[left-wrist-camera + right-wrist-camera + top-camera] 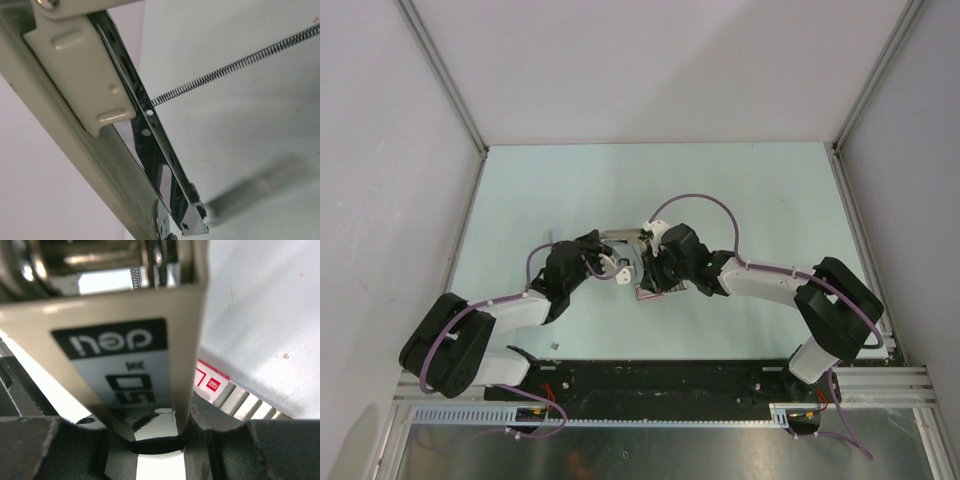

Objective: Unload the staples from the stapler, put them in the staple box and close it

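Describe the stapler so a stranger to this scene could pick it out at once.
On the pale table, look to the middle, where the left arm and the right arm meet. The stapler is the narrow bar between their tips. Unlike the flat red-and-white box lying nearby, it has a beige top with a black label and a thin coil spring trailing out.

Count on the desk (770, 200):
- stapler (623, 238): one
- thin coil spring (235, 65): one
- red-and-white box (214, 385): one
- tiny grey strip (553, 345): one, too small to name surely
- arms: two, left arm (510, 310) and right arm (770, 285)
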You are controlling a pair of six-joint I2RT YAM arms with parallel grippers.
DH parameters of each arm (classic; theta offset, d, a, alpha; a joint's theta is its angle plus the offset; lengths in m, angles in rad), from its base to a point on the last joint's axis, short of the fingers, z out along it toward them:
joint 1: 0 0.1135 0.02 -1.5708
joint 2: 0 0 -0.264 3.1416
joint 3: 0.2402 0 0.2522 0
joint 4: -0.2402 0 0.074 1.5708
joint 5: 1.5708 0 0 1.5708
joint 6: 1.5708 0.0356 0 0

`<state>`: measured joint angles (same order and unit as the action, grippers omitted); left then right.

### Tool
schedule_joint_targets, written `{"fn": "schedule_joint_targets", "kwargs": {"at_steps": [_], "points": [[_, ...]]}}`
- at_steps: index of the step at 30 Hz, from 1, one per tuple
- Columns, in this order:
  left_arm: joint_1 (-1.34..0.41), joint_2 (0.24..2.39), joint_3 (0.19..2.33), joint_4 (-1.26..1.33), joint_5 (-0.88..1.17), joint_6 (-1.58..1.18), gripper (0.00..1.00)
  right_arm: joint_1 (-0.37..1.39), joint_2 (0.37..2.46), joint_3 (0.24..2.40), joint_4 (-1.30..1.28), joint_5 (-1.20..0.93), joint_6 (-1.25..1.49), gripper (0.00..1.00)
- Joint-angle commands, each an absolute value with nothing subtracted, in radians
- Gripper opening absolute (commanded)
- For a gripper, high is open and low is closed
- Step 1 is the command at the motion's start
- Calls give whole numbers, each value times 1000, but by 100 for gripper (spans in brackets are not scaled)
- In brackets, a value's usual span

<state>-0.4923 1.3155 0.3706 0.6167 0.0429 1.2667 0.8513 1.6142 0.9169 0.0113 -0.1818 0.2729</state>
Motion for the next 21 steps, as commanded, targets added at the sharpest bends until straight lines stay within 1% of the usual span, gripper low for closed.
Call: {"fn": "schedule_joint_targets", "kwargs": {"at_steps": [1, 5, 9, 12, 14, 16, 19, 20, 21], "points": [[-495, 1340, 325, 645, -50, 1435, 0, 826, 1505, 930, 67, -163, 289, 0], [-495, 1347, 314, 666, -57, 1459, 0, 820, 1484, 913, 47, -167, 278, 0], [-507, 1334, 313, 667, -55, 1414, 0, 818, 1474, 907, 61, -169, 291, 0], [-540, 1296, 318, 653, -52, 1328, 0, 812, 1471, 907, 118, -174, 317, 0], [-570, 1257, 340, 586, -37, 1238, 3, 803, 1466, 910, 172, -182, 349, 0], [-592, 1218, 400, 453, 7, 1098, 11, 789, 1463, 914, 223, -192, 388, 0], [-593, 1210, 548, 195, 122, 825, 34, 771, 1455, 924, 281, -182, 434, 0], [-590, 1208, 586, 134, 170, 739, 43, 765, 1452, 931, 289, -171, 442, 0], [-590, 1203, 614, 91, 220, 670, 49, 760, 1451, 940, 291, -159, 446, 0]]}}
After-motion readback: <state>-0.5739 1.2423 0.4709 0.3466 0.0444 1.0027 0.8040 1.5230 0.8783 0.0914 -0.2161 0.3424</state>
